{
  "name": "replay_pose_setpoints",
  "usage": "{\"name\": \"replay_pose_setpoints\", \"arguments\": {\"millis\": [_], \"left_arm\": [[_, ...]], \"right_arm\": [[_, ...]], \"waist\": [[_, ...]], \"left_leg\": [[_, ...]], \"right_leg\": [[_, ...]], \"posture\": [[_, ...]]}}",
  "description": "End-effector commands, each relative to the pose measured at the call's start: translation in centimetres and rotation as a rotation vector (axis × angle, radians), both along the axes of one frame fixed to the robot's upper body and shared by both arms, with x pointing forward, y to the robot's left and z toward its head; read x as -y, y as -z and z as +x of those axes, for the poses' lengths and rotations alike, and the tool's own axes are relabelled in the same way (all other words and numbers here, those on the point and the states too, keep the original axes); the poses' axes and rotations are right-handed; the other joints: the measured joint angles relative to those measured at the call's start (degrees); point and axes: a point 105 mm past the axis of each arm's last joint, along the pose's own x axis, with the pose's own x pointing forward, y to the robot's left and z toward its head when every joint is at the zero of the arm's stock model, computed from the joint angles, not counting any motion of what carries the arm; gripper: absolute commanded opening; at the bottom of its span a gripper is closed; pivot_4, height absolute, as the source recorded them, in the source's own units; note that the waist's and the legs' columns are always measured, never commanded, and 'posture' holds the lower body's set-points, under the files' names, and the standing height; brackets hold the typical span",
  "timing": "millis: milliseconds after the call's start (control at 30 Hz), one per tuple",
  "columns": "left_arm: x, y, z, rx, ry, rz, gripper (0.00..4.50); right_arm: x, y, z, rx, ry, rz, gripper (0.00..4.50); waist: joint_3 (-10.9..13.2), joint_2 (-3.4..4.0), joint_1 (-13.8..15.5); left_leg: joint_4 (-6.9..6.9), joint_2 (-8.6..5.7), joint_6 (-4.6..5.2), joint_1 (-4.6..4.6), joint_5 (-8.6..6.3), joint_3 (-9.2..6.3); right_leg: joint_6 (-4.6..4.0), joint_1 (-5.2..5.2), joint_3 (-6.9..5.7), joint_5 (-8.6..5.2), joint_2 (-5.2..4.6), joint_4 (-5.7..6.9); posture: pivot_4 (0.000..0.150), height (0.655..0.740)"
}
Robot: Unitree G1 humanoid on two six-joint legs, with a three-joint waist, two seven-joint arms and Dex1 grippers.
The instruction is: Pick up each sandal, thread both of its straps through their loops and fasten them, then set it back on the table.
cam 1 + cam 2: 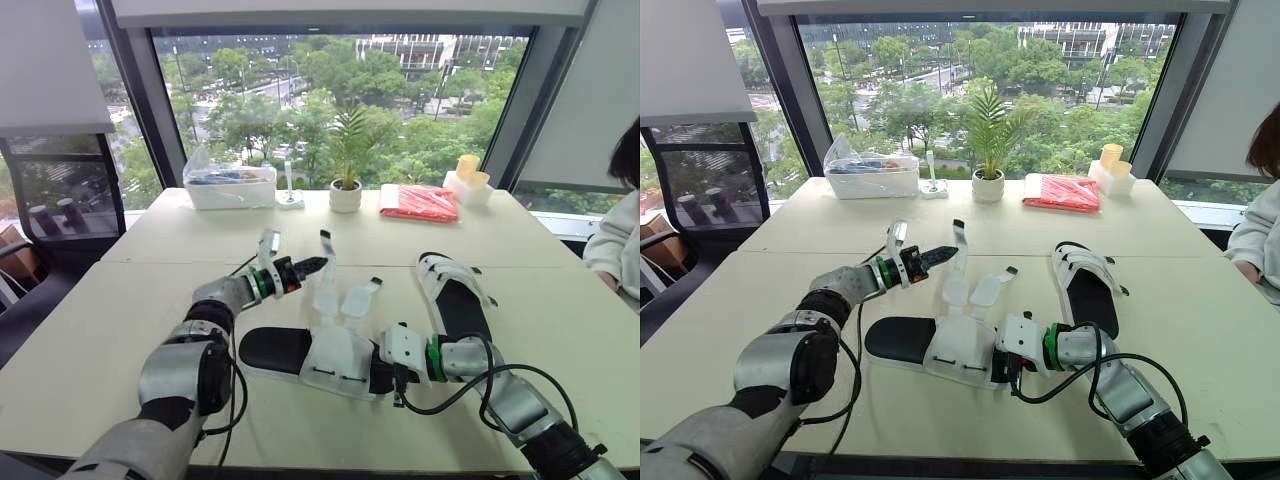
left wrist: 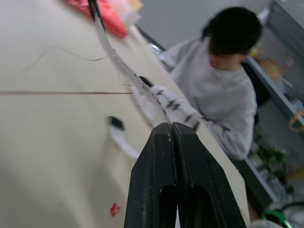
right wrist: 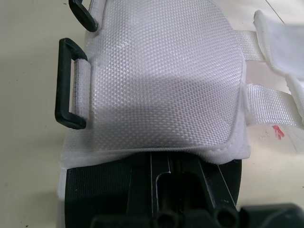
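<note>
Table (image 1: 90, 320): pale, stretching to a window (image 1: 400, 100); potted plant (image 1: 346, 190) standing at far edge.
Left gripper (image 1: 318, 265): fingers (image 2: 156, 180) clamping shut on a strap (image 1: 326, 285).
Right gripper (image 1: 385, 368): lying against near sandal (image 1: 275, 350); grip unreadable.
Second sandal (image 1: 460, 305): lying alongside on the table.

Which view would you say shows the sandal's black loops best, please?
The right wrist view: one loop sits close up, whole and empty, a second loop partly cut off. In the eye views they are tiny dark marks on the white flap of the near sandal. The left wrist view looks along the strap instead.
</note>
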Motion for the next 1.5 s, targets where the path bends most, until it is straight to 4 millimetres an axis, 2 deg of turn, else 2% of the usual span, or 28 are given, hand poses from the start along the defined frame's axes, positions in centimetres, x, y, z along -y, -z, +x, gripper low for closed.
{"name": "replay_pose_setpoints", "arguments": {"millis": [33, 133, 167, 300, 367, 433, 500, 567, 700, 800, 867, 900, 967, 1133, 1167, 1333, 1500], "left_arm": [[-0.1, -2.6, -2.2, 0.294, 0.120, 0.048, 0.05], [-0.5, -1.8, -6.0, 0.696, 0.170, 0.235, 0.05], [-0.5, -1.3, -7.2, 0.778, 0.197, 0.278, 0.05], [-2.2, 3.2, -13.6, 1.094, 0.406, 0.434, 0.05], [-2.8, 4.7, -15.1, 1.211, 0.453, 0.470, 0.05], [-3.8, 7.0, -16.7, 1.372, 0.517, 0.523, 0.05], [-4.7, 8.9, -17.7, 1.431, 0.589, 0.559, 0.05], [-5.0, 9.3, -16.6, 1.422, 0.512, 0.570, 0.05], [-5.3, 8.3, -12.1, 1.214, 0.263, 0.598, 0.05], [-5.4, 6.6, -8.4, 1.031, 0.121, 0.602, 0.05], [-5.1, 5.2, -6.7, 0.903, 0.062, 0.558, 0.05], [-5.0, 4.6, -5.9, 0.829, 0.031, 0.526, 0.60], [-4.4, 3.7, -4.7, 0.632, 0.032, 0.453, 1.40], [-2.4, 4.1, -3.6, 0.138, 0.099, 0.356, 4.05], [-2.1, 4.4, -3.4, 0.058, 0.108, 0.352, 4.45], [-0.9, 4.8, -2.2, -0.233, 0.078, 0.301, 4.45], [-1.4, 4.7, -1.1, -0.314, 0.008, 0.281, 4.45]], "right_arm": [[1.1, 2.3, 0.2, -0.064, 0.048, -0.072, 0.00], [1.2, 2.3, 0.3, -0.061, 0.046, -0.075, 0.00], [1.2, 2.3, 0.3, -0.059, 0.045, -0.077, 0.00], [1.3, 2.5, 0.3, -0.057, 0.040, -0.088, 0.00], [1.4, 2.6, 0.4, -0.058, 0.042, -0.087, 0.00], [1.4, 2.8, 0.3, -0.059, 0.041, -0.089, 0.00], [1.3, 3.0, 0.3, -0.061, 0.040, -0.090, 0.00], [1.2, 3.2, 0.3, -0.064, 0.041, -0.087, 0.00], [1.1, 3.3, 0.2, -0.064, 0.038, -0.084, 0.00], [1.0, 3.2, 0.3, -0.063, 0.036, -0.084, 0.00], [1.0, 3.2, 0.3, -0.062, 0.036, -0.086, 0.00], [1.0, 3.2, 0.4, -0.061, 0.036, -0.087, 0.00], [1.0, 3.2, 0.4, -0.060, 0.036, -0.089, 0.00], [1.0, 3.1, 0.6, -0.055, 0.032, -0.096, 0.00], [0.9, 3.1, 0.6, -0.054, 0.032, -0.096, 0.00], [0.9, 2.9, 0.8, -0.048, 0.036, -0.097, 0.00], [0.9, 2.7, 1.0, -0.042, 0.045, -0.096, 0.00]], "waist": [[-0.01, 0.03, -0.11], [-0.05, 0.08, -0.27], [-0.06, 0.10, -0.32], [-0.10, 0.16, -0.01], [-0.10, 0.18, 0.28], [-0.11, 0.16, 0.36], [-0.17, 0.26, 0.32], [-0.19, 0.29, 0.39], [-0.22, 0.25, 0.25], [-0.22, 0.23, 0.11], [-0.22, 0.23, 0.07], [-0.22, 0.23, 0.00], [-0.22, 0.22, -0.03], [-0.18, 0.16, -0.16], [-0.17, 0.14, -0.17], [-0.15, 0.12, -0.31], [-0.15, 0.11, -0.29]], "left_leg": [[-0.01, 0.01, 0.00, 0.00, 0.00, 0.00], [-0.09, 0.04, -0.01, 0.05, 0.00, 0.01], [-0.12, 0.07, -0.03, 0.06, 0.00, 0.02], [-0.18, 0.19, -0.09, 0.06, 0.03, 0.03], [-0.20, 0.24, -0.07, 0.17, 0.02, 0.00], [-0.20, 0.25, 0.21, 0.29, -0.14, -0.18], [-0.27, 0.24, 0.32, 0.59, -0.23, -0.18], [-0.48, 0.23, 0.38, 1.03, -0.26, -0.15], [-0.48, 0.23, 0.45, 1.08, -0.27, -0.18], [-0.48, 0.26, 0.46, 1.04, -0.27, -0.18], [-0.47, 0.25, 0.48, 1.04, -0.29, -0.18], [-0.45, 0.25, 0.52, 1.04, -0.31, -0.18], [-0.41, 0.24, 0.56, 1.05, -0.33, -0.17], [-0.32, 0.26, 0.59, 1.05, -0.34, -0.19], [-0.29, 0.25, 0.59, 1.04, -0.34, -0.19], [-0.26, 0.26, 0.58, 1.05, -0.34, -0.21], [-0.28, 0.29, 0.57, 1.04, -0.34, -0.21]], "right_leg": [[0.00, 0.00, 0.00, 0.00, 0.00, 0.00], [-0.01, 0.00, 0.08, 0.00, 0.01, -0.04], [-0.02, 0.00, 0.11, 0.00, 0.02, -0.09], [-0.21, 0.10, 0.13, 0.11, 0.03, -0.44], [-0.30, 0.32, 0.11, 0.17, 0.01, -0.67], [-0.41, 0.60, -0.05, 0.22, 0.00, -0.84], [-0.56, 0.90, -0.07, 0.21, -0.07, -0.96], [-0.65, 1.12, -0.08, 0.16, -0.08, -1.14], [-0.44, 1.17, -0.23, 0.27, 0.09, -1.24], [-0.40, 1.30, -0.23, 0.26, 0.22, -1.08], [-0.33, 1.29, -0.23, 0.21, 0.24, -0.99], [-0.31, 1.30, -0.23, 0.20, 0.25, -0.98], [-0.26, 1.31, -0.21, 0.17, 0.26, -0.92], [-0.19, 1.32, -0.20, 0.11, 0.33, -0.81], [-0.19, 1.33, -0.20, 0.11, 0.33, -0.80], [-0.19, 1.33, -0.18, 0.11, 0.39, -0.81], [-0.19, 1.27, -0.14, 0.11, 0.40, -0.81]], "posture": [[0.150, 0.7374], [0.150, 0.7374], [0.150, 0.7374], [0.150, 0.7374], [0.150, 0.7374], [0.150, 0.7374], [0.150, 0.7374], [0.150, 0.7374], [0.150, 0.7374], [0.150, 0.7374], [0.150, 0.7374], [0.150, 0.7374], [0.150, 0.7374], [0.150, 0.7374], [0.150, 0.7374], [0.150, 0.7374], [0.150, 0.7374]]}}
